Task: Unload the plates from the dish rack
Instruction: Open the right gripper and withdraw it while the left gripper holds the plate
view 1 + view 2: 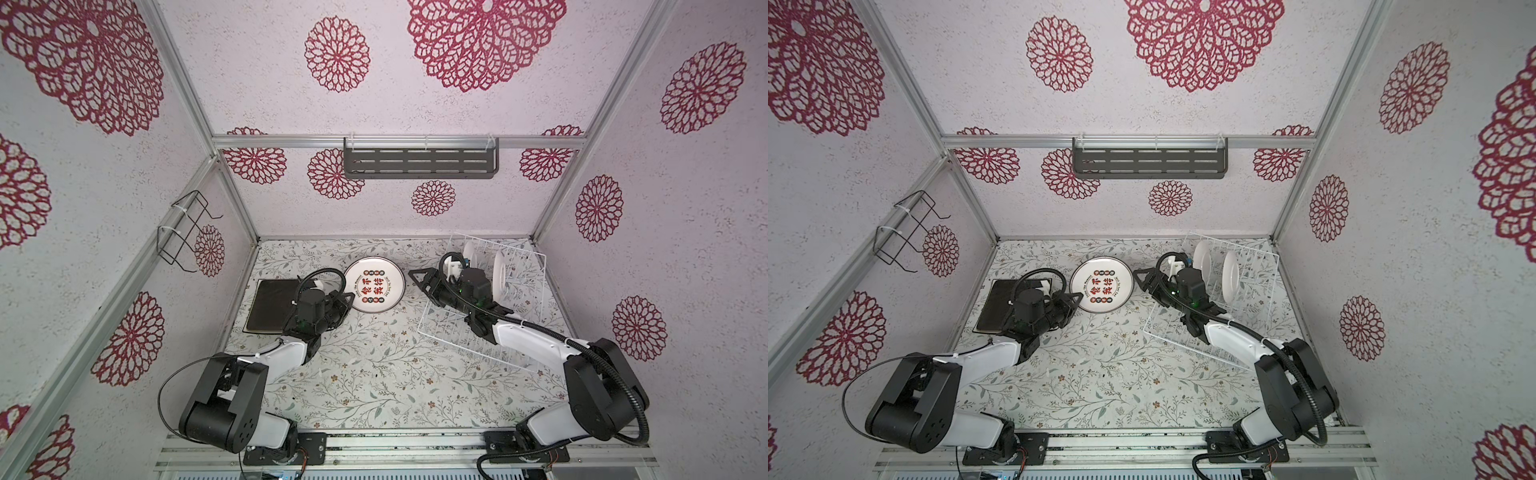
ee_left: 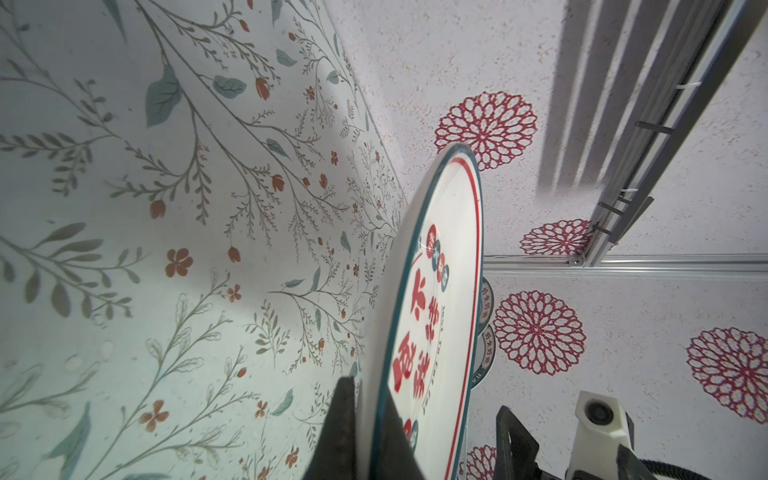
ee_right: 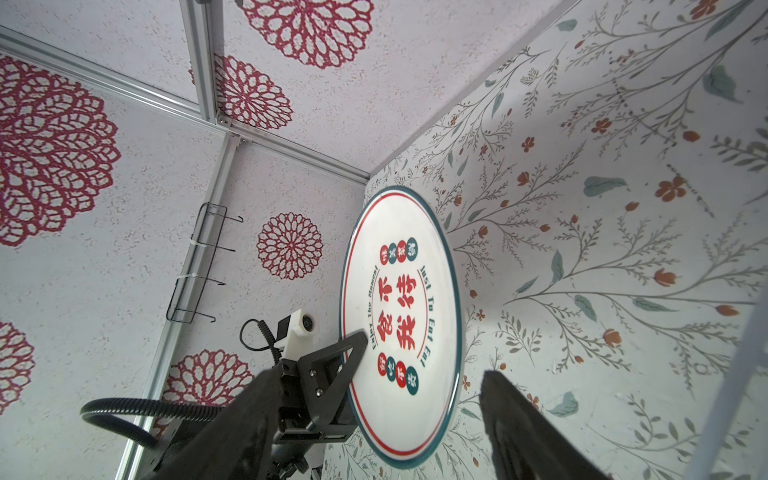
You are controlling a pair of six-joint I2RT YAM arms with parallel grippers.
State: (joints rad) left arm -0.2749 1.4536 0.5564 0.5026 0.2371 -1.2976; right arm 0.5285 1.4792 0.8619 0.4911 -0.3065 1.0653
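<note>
Above the far centre of the floral-printed counter (image 1: 374, 374), a lettered round plate (image 1: 374, 284) is held about level. It is glossy white with a dark-teal rim and a thin red ring. Its face carries large red characters and the lines "Enjoy The Moment" and "Just To Eat Eat". Its near-left rim is clamped between the left fingers (image 2: 343, 424). Just beside its right edge the right fingers (image 3: 519, 424) stand wide apart, gripping nothing. Further right, the white wire dish rack (image 1: 519, 307) holds two round white plates (image 1: 500, 270) with lettered dark-green rims upright between tines. A square black plate (image 1: 270, 305), matte, lies flat along the left counter edge. Open counter spans the near middle between both arms.
</note>
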